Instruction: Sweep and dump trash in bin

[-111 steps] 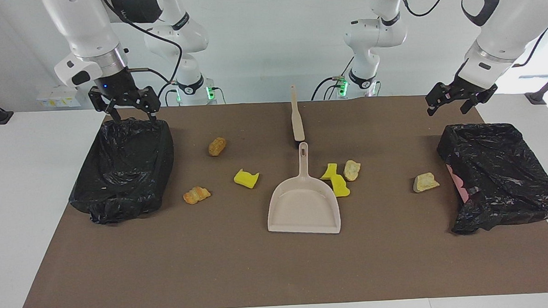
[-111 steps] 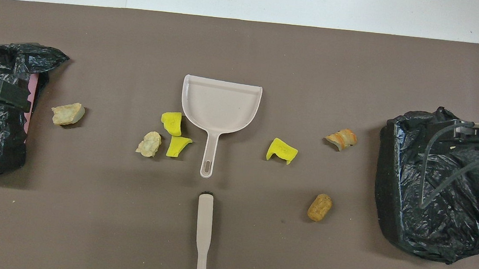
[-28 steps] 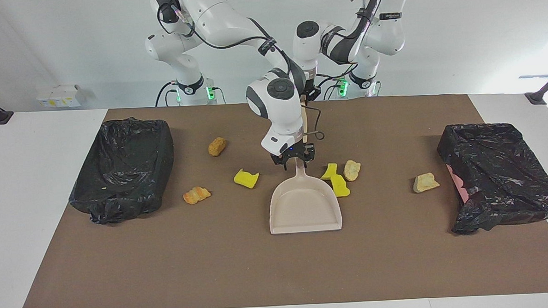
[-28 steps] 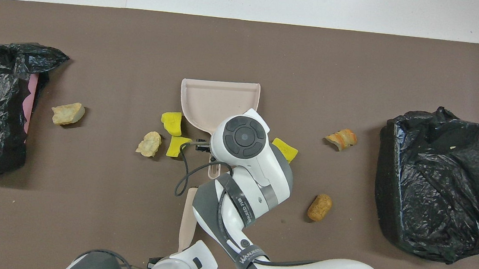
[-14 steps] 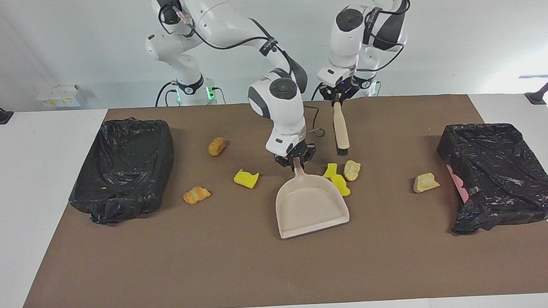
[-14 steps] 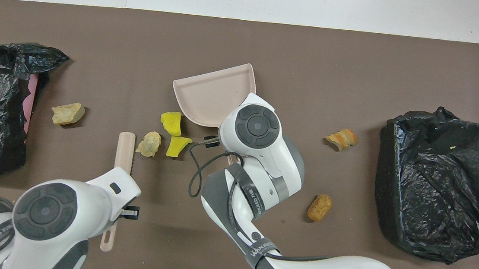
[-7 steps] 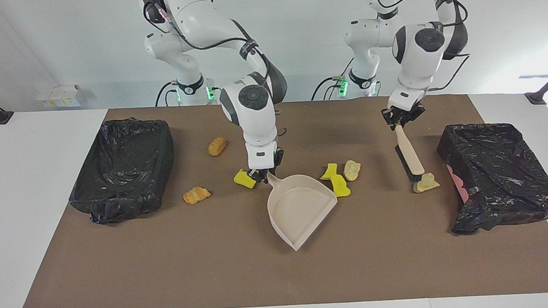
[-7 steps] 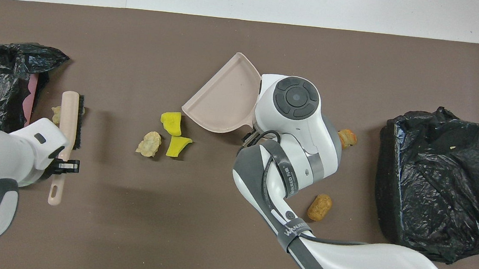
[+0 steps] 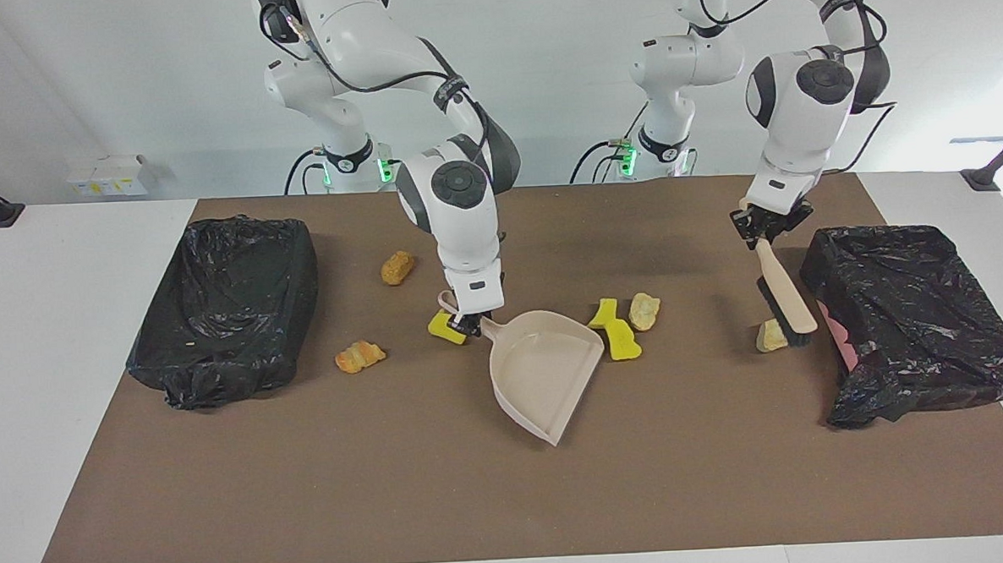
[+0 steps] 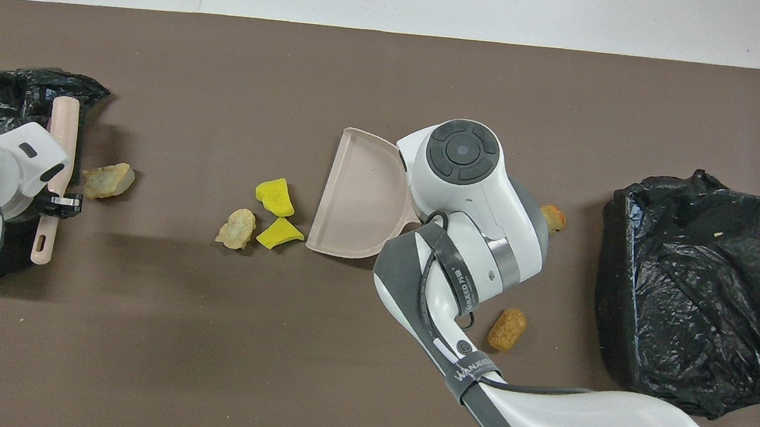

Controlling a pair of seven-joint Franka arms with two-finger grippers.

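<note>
My right gripper [image 9: 467,320] is shut on the handle of the beige dustpan [image 9: 543,368], whose pan rests on the mat with its mouth turned toward the left arm's end [image 10: 360,201]. Two yellow lumps [image 9: 621,342] and a beige lump [image 9: 644,311] lie just off that mouth. My left gripper [image 9: 768,231] is shut on the beige brush [image 9: 786,294], whose bristles stand beside another beige lump [image 9: 769,336], between it and the bin. A third yellow lump [image 9: 442,326] lies by the right gripper. Two orange-brown lumps [image 9: 398,267] [image 9: 359,355] lie toward the right arm's end.
A bin lined with a black bag [image 9: 231,302] stands at the right arm's end of the brown mat. A second black-bagged bin [image 9: 909,314] stands at the left arm's end, close to the brush. In the overhead view the right arm hides its own gripper.
The right gripper has swung the dustpan's mouth further toward the left arm's end. The left gripper has carried the brush past the beige lump, to the bin's side of it.
</note>
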